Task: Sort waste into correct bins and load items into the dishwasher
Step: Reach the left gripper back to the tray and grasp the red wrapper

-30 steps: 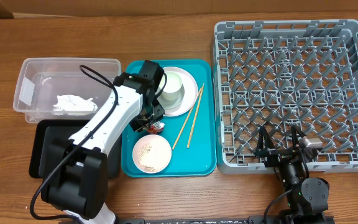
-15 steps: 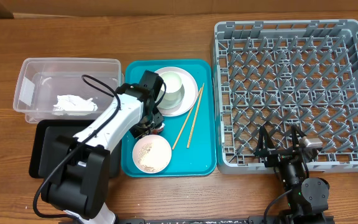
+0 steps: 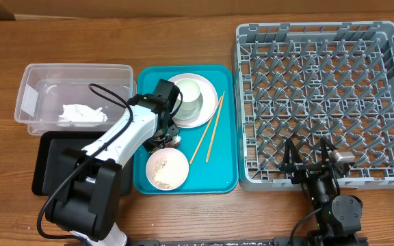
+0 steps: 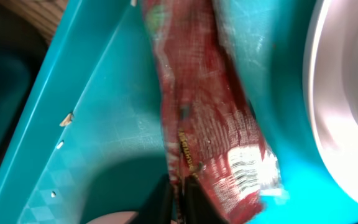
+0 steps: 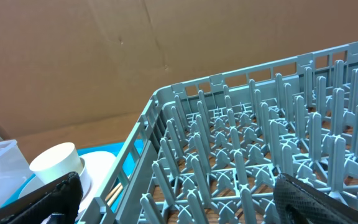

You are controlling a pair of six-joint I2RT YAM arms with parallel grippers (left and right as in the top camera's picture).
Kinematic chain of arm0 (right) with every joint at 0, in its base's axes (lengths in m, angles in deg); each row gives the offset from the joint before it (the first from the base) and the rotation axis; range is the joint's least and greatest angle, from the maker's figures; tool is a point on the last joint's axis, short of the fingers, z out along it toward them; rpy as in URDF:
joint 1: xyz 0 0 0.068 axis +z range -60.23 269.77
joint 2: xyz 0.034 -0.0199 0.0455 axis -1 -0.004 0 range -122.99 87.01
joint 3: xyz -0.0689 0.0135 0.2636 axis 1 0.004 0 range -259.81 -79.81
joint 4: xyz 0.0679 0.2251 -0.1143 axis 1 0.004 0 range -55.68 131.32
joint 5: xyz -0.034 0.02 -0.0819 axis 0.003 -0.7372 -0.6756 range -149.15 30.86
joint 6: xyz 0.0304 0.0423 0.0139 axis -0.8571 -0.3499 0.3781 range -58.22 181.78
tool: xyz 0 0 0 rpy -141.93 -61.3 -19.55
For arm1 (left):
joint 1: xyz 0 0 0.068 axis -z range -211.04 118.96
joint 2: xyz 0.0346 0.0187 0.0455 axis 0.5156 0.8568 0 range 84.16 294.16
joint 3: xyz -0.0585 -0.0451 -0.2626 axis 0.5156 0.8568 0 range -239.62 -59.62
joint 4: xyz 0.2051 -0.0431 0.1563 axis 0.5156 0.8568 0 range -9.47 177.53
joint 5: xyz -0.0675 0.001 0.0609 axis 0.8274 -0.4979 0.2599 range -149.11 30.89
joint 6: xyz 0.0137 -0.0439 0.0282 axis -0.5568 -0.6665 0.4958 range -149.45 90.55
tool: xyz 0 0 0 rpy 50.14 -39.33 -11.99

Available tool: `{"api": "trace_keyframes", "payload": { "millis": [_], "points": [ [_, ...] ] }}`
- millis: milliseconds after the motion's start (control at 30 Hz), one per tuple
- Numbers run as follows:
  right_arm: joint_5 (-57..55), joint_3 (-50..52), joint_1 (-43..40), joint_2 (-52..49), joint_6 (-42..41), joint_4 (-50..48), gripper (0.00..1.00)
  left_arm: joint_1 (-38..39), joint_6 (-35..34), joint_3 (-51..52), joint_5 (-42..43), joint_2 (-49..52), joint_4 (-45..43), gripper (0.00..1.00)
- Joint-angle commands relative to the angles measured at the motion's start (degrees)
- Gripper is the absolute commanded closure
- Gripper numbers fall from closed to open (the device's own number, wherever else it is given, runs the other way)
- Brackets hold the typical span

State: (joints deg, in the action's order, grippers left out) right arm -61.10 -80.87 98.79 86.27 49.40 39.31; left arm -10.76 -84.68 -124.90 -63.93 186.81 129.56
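My left gripper is down on the teal tray, shut on the red crinkled wrapper, which hangs pinched between the closed fingertips. Beside it a white cup stands on the round plate. A pale pink bowl holds rice, and chopsticks lie on the tray. The clear tub holds the white napkin; the black tray lies in front of it. My right gripper stands open at the grey dish rack's near edge.
A few loose rice grains lie on the teal tray by the wrapper. In the right wrist view the rack's pegs fill the space between the wide-apart fingers, with the cup at left. Bare wooden table surrounds everything.
My left gripper has slid a little toward the pink bowl, come down on the tray and closed on the red wrapper. The right arm has not moved.
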Motion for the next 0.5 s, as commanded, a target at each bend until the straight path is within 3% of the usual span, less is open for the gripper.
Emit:
{"api": "trace_keyframes", "payload": {
  "millis": [0, 233, 467],
  "points": [
    [-0.48, 0.61, -0.15, 0.39, 0.37, -0.39, 0.0, 0.37, -0.07, 0.22, -1.38, 0.07, 0.0, 0.96],
    [-0.48, 0.61, -0.15, 0.39, 0.37, -0.39, 0.0, 0.37, 0.31, -3.65, -0.15, -1.33, 3.15, 0.96],
    [-0.48, 0.61, -0.15, 0.39, 0.37, -0.39, 0.0, 0.31, 7.08, -15.89, -0.83, -4.57, 10.23, 0.96]
  ]
}}
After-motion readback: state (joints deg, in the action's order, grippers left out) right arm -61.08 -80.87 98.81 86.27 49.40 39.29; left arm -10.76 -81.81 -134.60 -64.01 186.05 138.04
